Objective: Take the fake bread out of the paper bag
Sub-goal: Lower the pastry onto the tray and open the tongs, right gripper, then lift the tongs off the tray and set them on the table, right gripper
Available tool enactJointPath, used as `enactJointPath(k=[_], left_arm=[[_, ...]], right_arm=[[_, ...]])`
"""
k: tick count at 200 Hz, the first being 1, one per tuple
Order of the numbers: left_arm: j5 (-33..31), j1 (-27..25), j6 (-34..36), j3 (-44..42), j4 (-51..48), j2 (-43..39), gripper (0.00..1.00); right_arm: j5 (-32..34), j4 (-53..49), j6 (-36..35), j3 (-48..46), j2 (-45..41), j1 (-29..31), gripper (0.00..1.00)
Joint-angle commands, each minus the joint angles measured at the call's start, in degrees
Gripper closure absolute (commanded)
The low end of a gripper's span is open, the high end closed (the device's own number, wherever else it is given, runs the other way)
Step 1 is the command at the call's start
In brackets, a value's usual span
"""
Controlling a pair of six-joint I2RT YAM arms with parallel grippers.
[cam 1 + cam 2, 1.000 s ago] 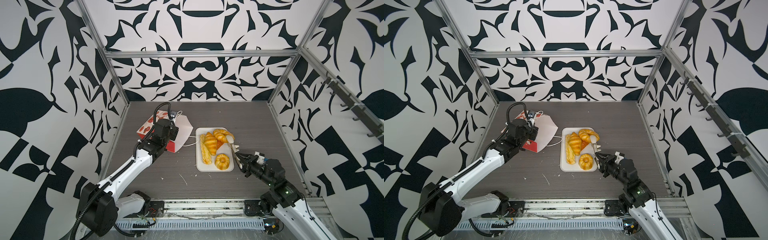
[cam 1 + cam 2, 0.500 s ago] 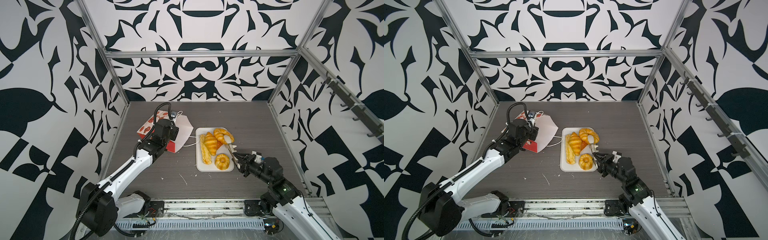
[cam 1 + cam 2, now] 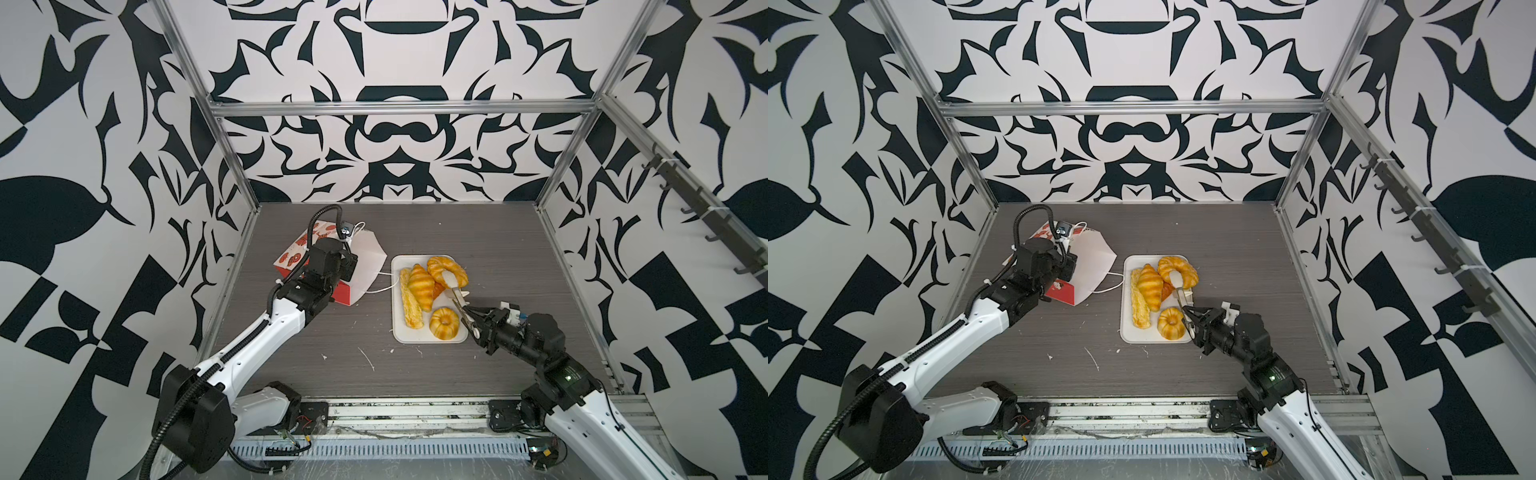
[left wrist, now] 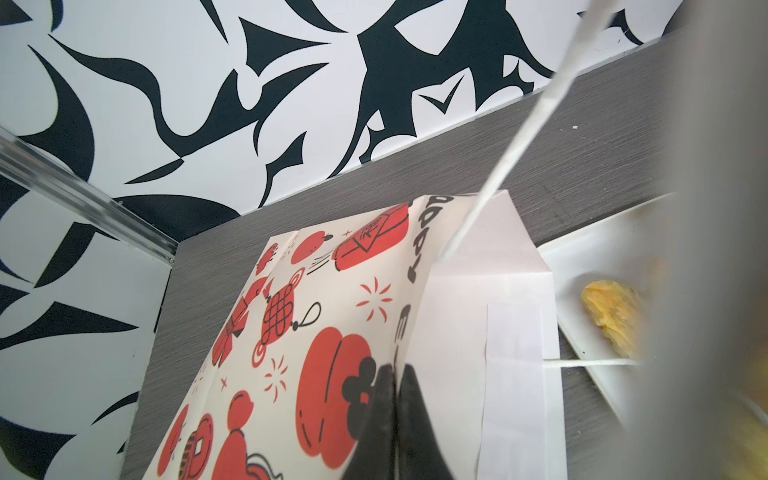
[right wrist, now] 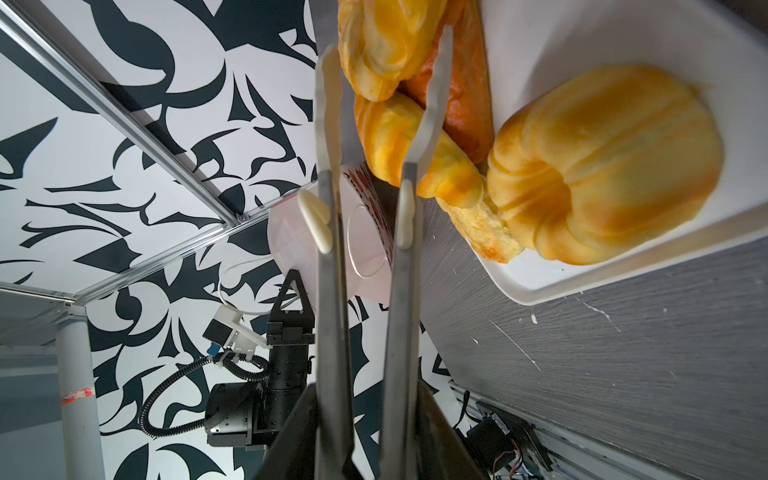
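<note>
The grey wood-grain table (image 3: 498, 249) is scuffed with white flecks near its front edge. On it, left of centre, the paper bag (image 3: 365, 266) lies tilted. It has smooth white panels and a face printed with red cartoon shapes. A thin white cord handle (image 3: 380, 286) loops from it to the rim of the white tray (image 3: 399, 332).

Both top views hide the left gripper under its own wrist. The left wrist view shows the left gripper (image 4: 395, 415) with its black fingers pressed together on a creased edge of the bag (image 4: 332, 311).

All the fake bread is out on the tray, which is rectangular with rounded corners. Two ridged golden croissants (image 3: 419, 286) (image 3: 436, 264) lie there with a flaky long stick (image 3: 409, 307) and a glossy pleated ring bun (image 3: 444, 323). An orange-brown triangular piece (image 3: 437, 289) is mostly buried under the croissants and shows more fully in the right wrist view (image 5: 465, 104).

The right gripper (image 3: 471, 318) is clamped on the handle end of thin metal tongs (image 3: 457, 297). In both top views their white tip overlaps the curved croissant. The right wrist view shows the two tong arms (image 5: 328, 332) standing apart, one crossing the croissants and one beside them. Whether the tips touch bread cannot be told.
</note>
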Motion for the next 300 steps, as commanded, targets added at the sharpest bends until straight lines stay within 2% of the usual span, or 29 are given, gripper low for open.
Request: enactJointPath(k=[1, 48, 140, 182, 197, 239, 257, 269, 280, 300], left_arm=[[-0.23, -0.21, -0.85, -0.90, 1.43, -1.08, 1.00], [-0.21, -0.26, -0.87, -0.84, 1.42, -1.02, 1.00], [-0.30, -0.30, -0.96, -0.99, 1.43, -1.40, 1.00], [-0.34, -0.33, -0.96, -0.98, 1.51, -1.27, 1.00], [-0.21, -0.38, -0.96, -1.05, 1.68, -1.30, 1.00], [-0.21, -0.48, -1.05, -1.15, 1.86, -1.31, 1.00], [-0.34, -0.48, -1.05, -1.23, 1.86, -1.43, 1.00], [-0.42, -0.48, -0.96, -1.23, 1.77, -1.48, 1.00], [-0.56, -0.48, -0.96, -1.11, 1.77, -1.46, 1.00], [-0.92, -0.48, -0.71, -1.06, 1.69, -1.57, 1.00]], right_arm=[[-1.86, 4.22, -1.76, 3.79, 0.29, 0.08, 0.63], [-3.03, 3.45, -2.40, 5.36, -0.33, 0.08, 0.64], [-9.16, 8.76, -3.79, 8.23, 5.58, 0.08, 0.66], [-9.47, 11.30, -7.49, 11.28, 8.27, 0.01, 0.70], [-9.85, 7.32, -13.23, 15.07, 9.71, -0.08, 0.71], [-8.80, -12.03, -36.57, 31.06, 16.04, -0.27, 0.75], [-1.70, -27.18, -51.77, 39.65, 19.13, -0.23, 0.78], [3.04, -34.18, -58.71, 43.62, 20.71, -0.27, 0.80], [8.10, -39.15, -63.88, 45.97, 21.80, -0.27, 0.81], [16.52, -44.69, -69.10, 47.10, 22.95, -0.27, 0.82]])
